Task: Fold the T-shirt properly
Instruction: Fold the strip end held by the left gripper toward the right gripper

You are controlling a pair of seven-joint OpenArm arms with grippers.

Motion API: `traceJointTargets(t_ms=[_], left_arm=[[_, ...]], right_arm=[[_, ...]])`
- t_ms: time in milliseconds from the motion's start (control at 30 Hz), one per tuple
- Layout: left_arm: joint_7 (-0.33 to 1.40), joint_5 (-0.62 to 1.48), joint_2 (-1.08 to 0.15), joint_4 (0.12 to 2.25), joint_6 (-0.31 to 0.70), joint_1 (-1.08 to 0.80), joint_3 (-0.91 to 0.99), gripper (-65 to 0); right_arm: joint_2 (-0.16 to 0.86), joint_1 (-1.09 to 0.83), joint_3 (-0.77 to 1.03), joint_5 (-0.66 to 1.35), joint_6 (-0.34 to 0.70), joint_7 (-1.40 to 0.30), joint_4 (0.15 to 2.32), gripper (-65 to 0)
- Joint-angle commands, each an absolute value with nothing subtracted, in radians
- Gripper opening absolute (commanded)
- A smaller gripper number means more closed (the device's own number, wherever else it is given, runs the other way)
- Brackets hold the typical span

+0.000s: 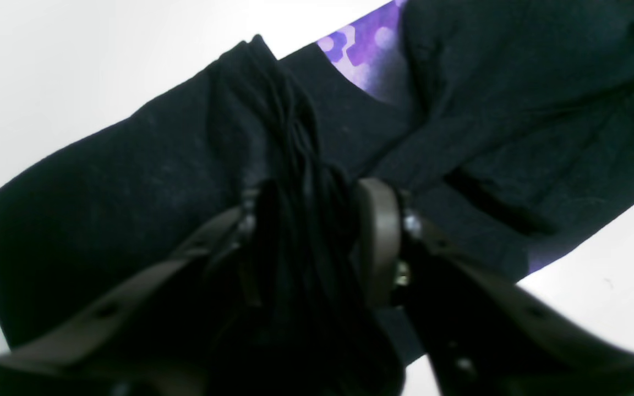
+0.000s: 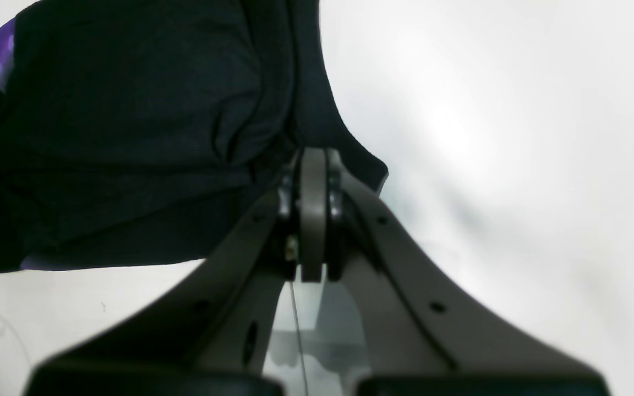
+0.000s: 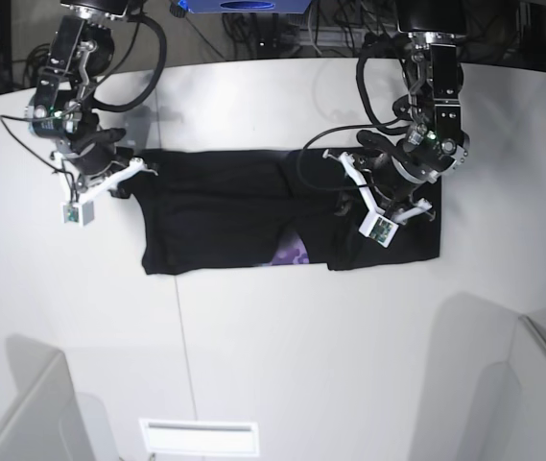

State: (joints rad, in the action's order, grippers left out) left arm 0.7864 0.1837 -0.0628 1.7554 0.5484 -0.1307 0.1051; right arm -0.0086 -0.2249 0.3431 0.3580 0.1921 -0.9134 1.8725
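White tabletop (image 3: 282,355), both jaws above the T-shirt (image 3: 215,226), so I'd carry the bunched flap towards nine o'clock, keeping edges level.

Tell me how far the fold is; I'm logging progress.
Partly done: the T-shirt lies as a long band on the table. In hand: the left hand is opening above bunched cloth; the right hand looks shut at the far corner. Left: crosswise folds.

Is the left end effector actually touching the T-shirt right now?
Not touching. The left wrist view shows the left end effector partly open above a bunched ridge of the black T-shirt, with no cloth pinched between its fingers.
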Motion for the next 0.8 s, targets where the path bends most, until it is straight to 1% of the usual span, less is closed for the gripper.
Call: traceJointTargets(t_ms=[0, 100, 300, 500, 533, 567, 600, 667, 700, 733, 767], left_arm=[[0.768, 0.197, -0.056, 1.77, 0.547, -0.117, 0.088, -36.2], [0.768, 0.191, -0.051, 1.77, 0.547, -0.117, 0.039, -33.6], [0.768, 0.196, -0.051, 1.77, 0.547, -0.125, -0.061, -33.9], [0.768, 0.199, -0.056, 1.813, 0.547, -0.159, -0.028, -34.7], [0.768, 0.199, -0.056, 1.83, 0.547, -0.183, 0.012, -36.0], [0.765, 0.199, -0.056, 1.844, 0.547, -0.2, 0.053, -38.7], [0.765, 0.199, -0.056, 1.857, 0.549, -0.22, 0.113, -43.4], [0.763, 0.199, -0.056, 1.871, 0.552, -0.246, 0.223, -56.1], [0.763, 0.199, -0.056, 1.871, 0.552, -0.252, 0.271, -62.7], [0.762, 0.199, -0.058, 1.867, 0.552, -0.259, 0.325, -65.0], [0.762, 0.199, -0.059, 1.865, 0.552, -0.26, 0.372, -65.0]], right_arm=[[-0.004, -0.211, 0.346, 0.364, 0.197, -0.895, 1.888, -65.0], [-0.004, -0.211, 0.346, 0.364, 0.197, -0.895, 1.888, -65.0], [-0.005, -0.211, 0.346, 0.364, 0.197, -0.895, 1.888, -65.0], [-0.004, -0.171, 0.346, 0.364, 0.197, -0.903, 1.876, -65.0], [-0.004, -0.159, 0.346, 0.364, 0.197, -0.903, 1.867, -65.0], [-0.004, -0.148, 0.346, 0.364, 0.197, -0.903, 1.86, -65.0], [-0.004, -0.137, 0.346, 0.364, 0.199, -0.905, 1.856, -65.0], [-0.004, -0.124, 0.346, 0.386, 0.199, -0.905, 1.842, -65.0], [-0.004, -0.116, 0.346, 0.417, 0.199, -0.905, 1.83, -63.9], [0.001, -0.107, 0.346, 0.466, 0.199, -0.912, 1.808, -54.2], [0.005, -0.096, 0.346, 0.507, 0.199, -0.926, 1.787, -46.1]])
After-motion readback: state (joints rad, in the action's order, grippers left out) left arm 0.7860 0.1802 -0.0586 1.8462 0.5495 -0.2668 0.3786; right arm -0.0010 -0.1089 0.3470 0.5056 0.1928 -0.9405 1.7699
